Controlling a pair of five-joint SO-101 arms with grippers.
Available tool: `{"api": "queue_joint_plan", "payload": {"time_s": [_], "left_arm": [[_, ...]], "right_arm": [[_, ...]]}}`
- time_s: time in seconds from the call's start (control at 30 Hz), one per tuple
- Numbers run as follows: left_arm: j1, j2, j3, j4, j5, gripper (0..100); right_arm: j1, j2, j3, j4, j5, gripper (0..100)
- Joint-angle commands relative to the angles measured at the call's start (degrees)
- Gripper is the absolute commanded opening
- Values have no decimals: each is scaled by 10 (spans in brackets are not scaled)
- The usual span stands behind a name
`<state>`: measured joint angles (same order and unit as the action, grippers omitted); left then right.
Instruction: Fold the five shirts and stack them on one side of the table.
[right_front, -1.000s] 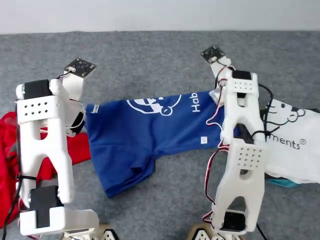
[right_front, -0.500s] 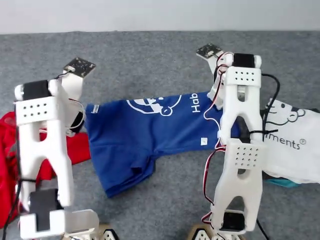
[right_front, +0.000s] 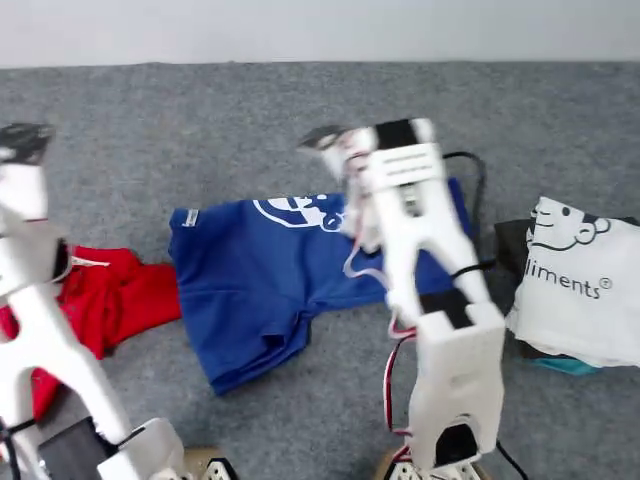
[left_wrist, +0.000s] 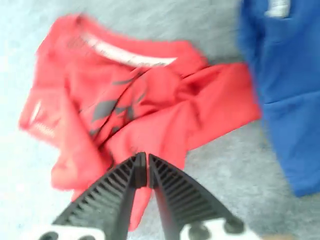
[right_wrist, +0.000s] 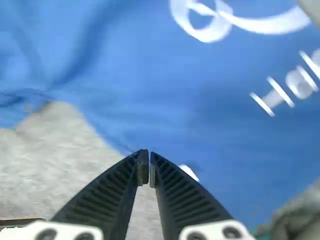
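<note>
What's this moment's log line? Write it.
left jaws shut over red shirt | right jaws shut over blue shirt | white shirt tops pile

Bare grey table (right_front: 200, 120) runs open along the far edge and the near front, while a red shirt (right_front: 125, 300), blue shirt (right_front: 250, 280) and white shirt (right_front: 585, 300) crowd the middle band.

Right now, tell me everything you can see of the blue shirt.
The blue shirt looks like soft knit fabric, with a white printed graphic and lettering near its far edge and a small white label at one corner. It lies spread but rumpled on the grey table cover, with one near part bunched and folded over. Its side edge meets the red shirt. The right arm crosses above it and hides part of it. The right gripper, fingers shut, sits over the hem; contact is unclear.
</note>
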<state>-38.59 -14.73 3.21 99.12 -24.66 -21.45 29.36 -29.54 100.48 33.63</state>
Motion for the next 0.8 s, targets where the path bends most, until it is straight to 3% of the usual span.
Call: {"api": "queue_joint_plan", "payload": {"time_s": [0.0, 0.17, 0.33, 0.53, 0.77], "left_arm": [[-39, -19, -17, 9, -22, 19], [-81, -19, -13, -4, -45, 19], [-132, -19, 37, -49, -62, 19], [-140, -19, 80, -65, -62, 19], [-141, -19, 80, -65, -88, 19]], "right_arm": [[-98, -44, 1, 19, -4, 35], [-236, -44, 3, 19, -4, 181], [-339, -22, 4, 18, 0, 197], [-412, 27, 4, 21, 10, 198], [-445, 29, 9, 21, -4, 198]]}}
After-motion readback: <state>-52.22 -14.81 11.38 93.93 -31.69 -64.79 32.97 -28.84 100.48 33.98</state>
